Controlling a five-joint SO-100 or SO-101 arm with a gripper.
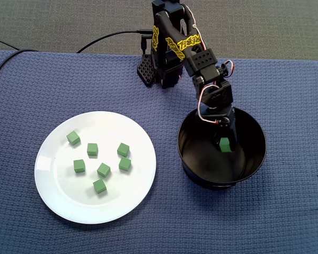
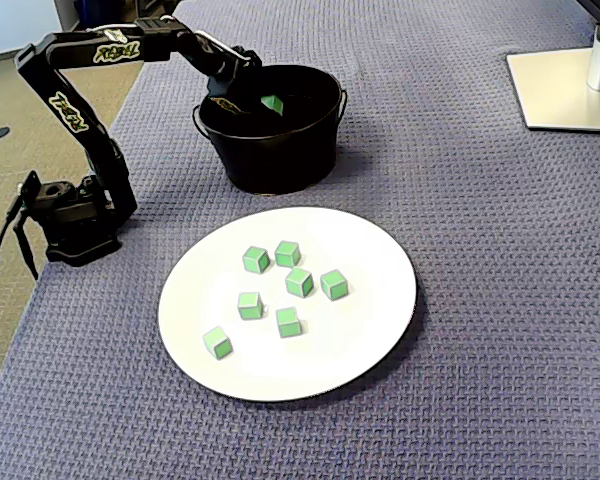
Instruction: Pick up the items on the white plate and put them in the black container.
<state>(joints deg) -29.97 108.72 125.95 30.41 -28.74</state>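
right of the black container (image 2: 270,160), one fixed view adds a grey base (image 2: 565,90).

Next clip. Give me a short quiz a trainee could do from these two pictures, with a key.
1. How many green cubes lie on the white plate?
2. True or false: the claw hangs over the plate.
3. Where is the one cube that is off the plate? A touching the plate's outer edge; B at the claw's tip, inside the black container's rim; C balanced on top of the container's rim.
Key: 1. seven; 2. false; 3. B.
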